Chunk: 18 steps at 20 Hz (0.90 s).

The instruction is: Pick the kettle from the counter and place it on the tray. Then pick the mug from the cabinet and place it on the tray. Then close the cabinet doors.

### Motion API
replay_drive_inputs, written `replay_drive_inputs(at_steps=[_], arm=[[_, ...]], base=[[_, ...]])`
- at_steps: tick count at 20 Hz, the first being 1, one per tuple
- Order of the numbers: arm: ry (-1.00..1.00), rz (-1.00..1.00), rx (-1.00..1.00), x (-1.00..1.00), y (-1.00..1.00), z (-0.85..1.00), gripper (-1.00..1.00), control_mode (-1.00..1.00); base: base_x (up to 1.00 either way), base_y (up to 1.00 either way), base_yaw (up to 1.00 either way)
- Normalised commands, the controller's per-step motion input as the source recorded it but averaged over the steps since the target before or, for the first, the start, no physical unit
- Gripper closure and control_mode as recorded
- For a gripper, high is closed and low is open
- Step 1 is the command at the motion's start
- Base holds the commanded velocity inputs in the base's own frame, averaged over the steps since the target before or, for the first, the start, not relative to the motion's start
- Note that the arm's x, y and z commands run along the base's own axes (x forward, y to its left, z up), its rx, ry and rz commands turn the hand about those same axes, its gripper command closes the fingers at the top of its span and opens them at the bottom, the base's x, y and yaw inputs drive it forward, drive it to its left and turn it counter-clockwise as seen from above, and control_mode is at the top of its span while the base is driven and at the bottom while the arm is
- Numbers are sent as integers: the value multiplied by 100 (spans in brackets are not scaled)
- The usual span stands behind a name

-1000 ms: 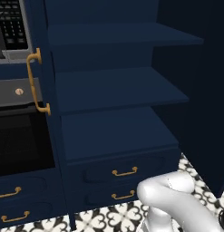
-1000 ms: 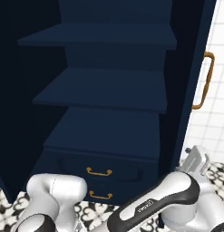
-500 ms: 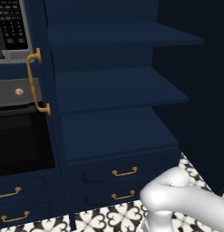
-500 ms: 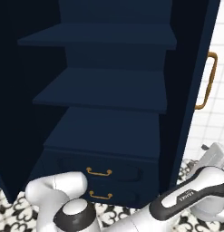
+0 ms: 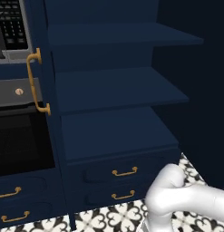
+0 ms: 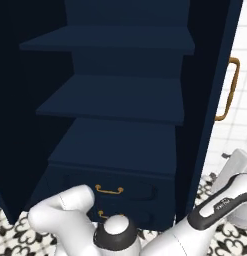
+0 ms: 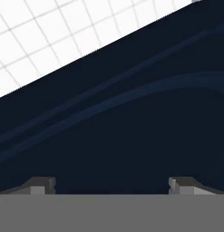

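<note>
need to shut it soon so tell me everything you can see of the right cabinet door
The right cabinet door is tall, dark navy, matte like painted wood, and stands swung open beside the bare shelves. A long vertical gold handle sits on its outer face, toward the white tiled wall. In the hand view its arched panel relief is close ahead, between the open fingers; contact cannot be told.

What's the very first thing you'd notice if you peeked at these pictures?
Probably the big dark navy cabinet standing wide open, its shelves bare, with gold-handled drawers beneath. Next, the robot's white arm curling up from the patterned floor in front of it. In the hand view, the open pincer faces the arched panel of a navy cabinet door, with white tiled wall behind.
</note>
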Motion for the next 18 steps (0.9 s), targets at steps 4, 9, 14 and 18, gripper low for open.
replay_drive_inputs(at_steps=[4,9,14,18], arm=[[29,2,-1,70,60,-9,-100,-100],[29,1,0,73,63,-15,-100,-100],[23,4,0,64,68,-21,-100,-100],[9,6,0,49,73,-25,-100,-100]], base=[[0,0,0],[0,0,0],[0,0,0],[0,0,0]])
